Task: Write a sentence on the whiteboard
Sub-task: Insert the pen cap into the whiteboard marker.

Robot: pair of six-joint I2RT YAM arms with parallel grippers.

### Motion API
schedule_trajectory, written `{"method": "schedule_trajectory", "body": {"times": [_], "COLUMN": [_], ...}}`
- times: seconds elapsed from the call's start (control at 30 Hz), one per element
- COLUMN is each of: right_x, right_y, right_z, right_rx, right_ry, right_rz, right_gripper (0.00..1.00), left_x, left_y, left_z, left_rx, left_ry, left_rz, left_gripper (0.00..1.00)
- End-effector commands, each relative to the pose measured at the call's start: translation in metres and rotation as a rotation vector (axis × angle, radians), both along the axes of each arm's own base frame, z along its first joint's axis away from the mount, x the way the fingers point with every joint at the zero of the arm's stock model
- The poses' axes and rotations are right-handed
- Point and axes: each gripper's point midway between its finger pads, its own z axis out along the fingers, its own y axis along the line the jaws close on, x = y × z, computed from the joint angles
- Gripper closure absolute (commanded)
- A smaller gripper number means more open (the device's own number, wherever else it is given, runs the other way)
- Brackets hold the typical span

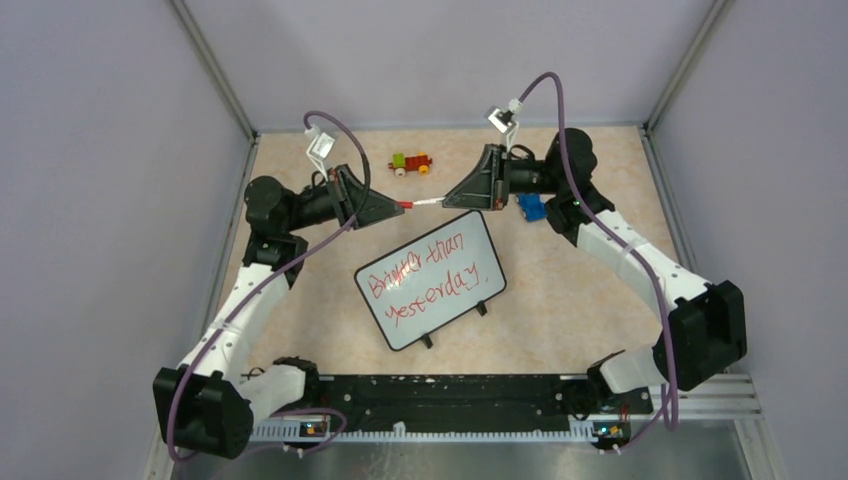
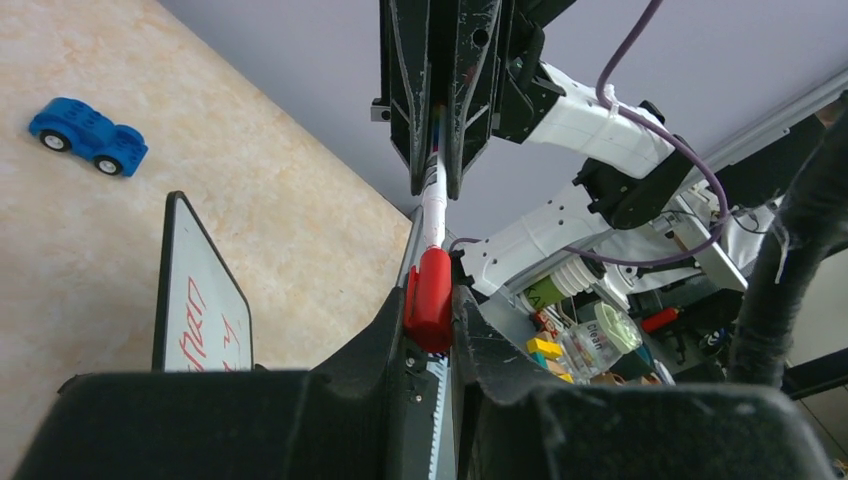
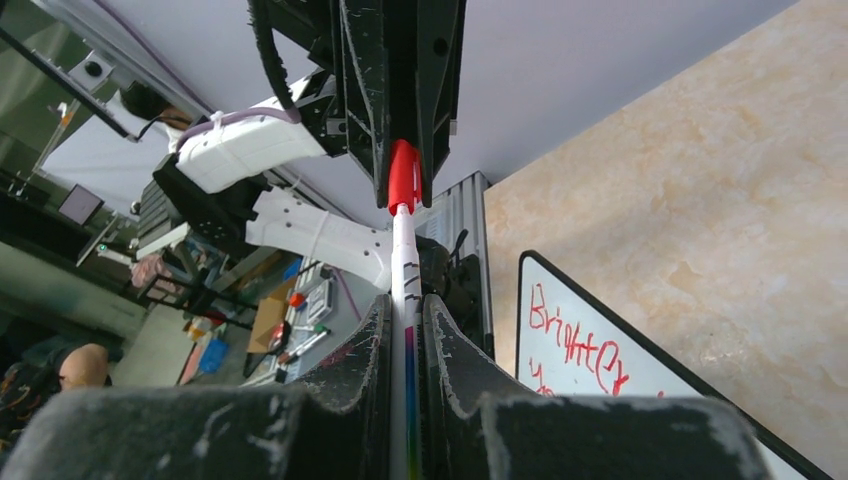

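Now the left gripper (image 1: pixel 398 205) is pinching the red cap (image 2: pixel 430 300), and the right gripper (image 1: pixel 447 201) is squeezing the white marker (image 1: pixel 425 202), up in the air just past the far side of the whiteboard (image 1: pixel 482 238). The sentence (image 1: pixel 430 275) is already sitting there in red. I think the cap is going on, so both arms should be holding the pen straight and pushing together slowly

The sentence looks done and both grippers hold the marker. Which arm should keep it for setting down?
Probably the right. The right gripper clamps the marker by its white barrel, while the left gripper pinches only the red cap, which might slip off.
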Motion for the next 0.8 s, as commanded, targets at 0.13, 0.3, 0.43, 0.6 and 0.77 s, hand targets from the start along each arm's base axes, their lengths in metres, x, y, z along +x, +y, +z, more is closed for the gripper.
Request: {"method": "schedule_trajectory", "body": {"times": [0.13,0.3,0.43,0.6,0.77], "right_x": [0.006,0.006,0.001,-0.002,-0.009], "right_y": [0.024,0.034,0.040,0.043,0.052], "right_z": [0.019,0.022,0.019,0.019,0.014], "right_rx": [0.050,0.077,0.074,0.063,0.044], "right_ry": [-0.054,-0.043,-0.034,-0.047,-0.050], "right_rz": [-0.043,-0.043,-0.020,-0.011,0.007], "right_gripper": [1.00,1.00,1.00,1.00,1.00], "left_x": [0.007,0.005,0.003,0.006,0.008], "left_y": [-0.004,-0.005,-0.005,-0.010,-0.014], "left_z": [0.014,0.013,0.017,0.002,-0.003], "left_rx": [-0.024,-0.081,-0.102,-0.045,-0.035], "left_ry": [-0.008,0.033,0.017,0.034,0.047], "left_rz": [0.012,-0.005,-0.022,-0.003,-0.006], "left_gripper": [1.00,1.00,1.00,1.00,1.00]}}
